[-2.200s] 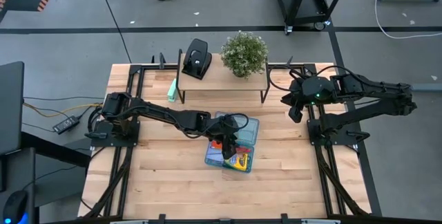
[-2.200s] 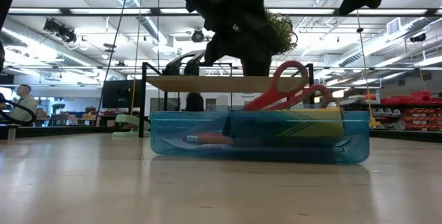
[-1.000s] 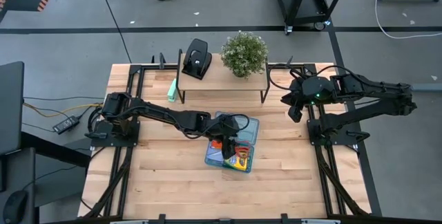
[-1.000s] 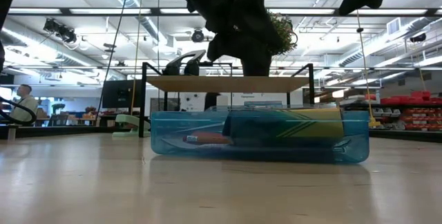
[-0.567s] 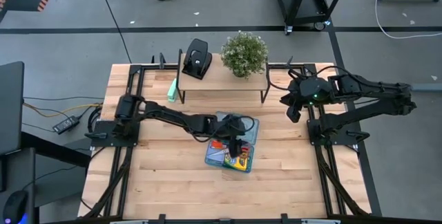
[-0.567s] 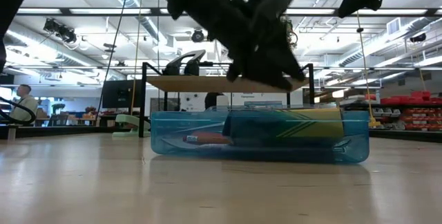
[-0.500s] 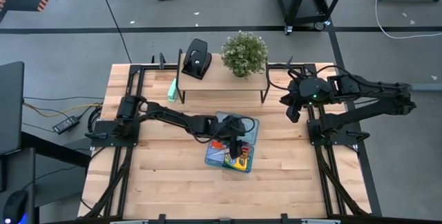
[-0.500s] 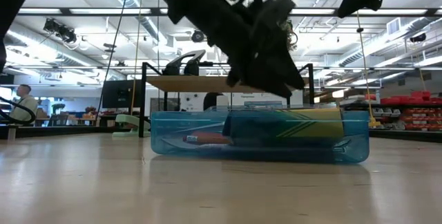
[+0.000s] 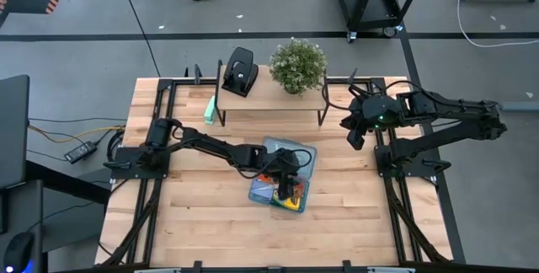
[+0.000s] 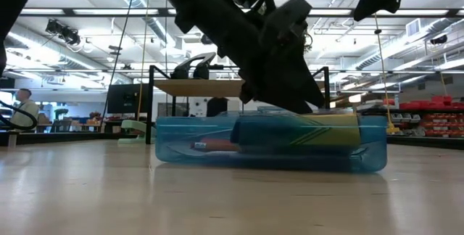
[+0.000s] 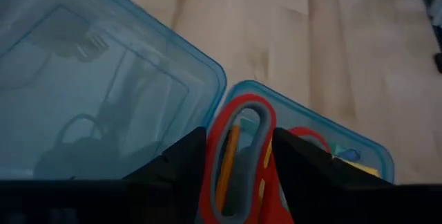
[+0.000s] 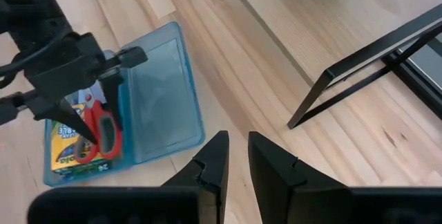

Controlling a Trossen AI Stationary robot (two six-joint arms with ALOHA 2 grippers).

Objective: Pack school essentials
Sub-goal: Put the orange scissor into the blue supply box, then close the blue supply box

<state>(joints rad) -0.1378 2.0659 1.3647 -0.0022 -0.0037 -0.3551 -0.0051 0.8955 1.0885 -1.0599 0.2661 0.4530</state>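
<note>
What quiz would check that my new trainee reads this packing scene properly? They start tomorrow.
1. True or false: the scissors lie inside the blue box.
2. Which is over the box: A left hand, B right hand?
3. Fill in: on the shelf, beside the plant, sits the black ____.
Key: 1 true; 2 A; 3 hole punch.
</note>
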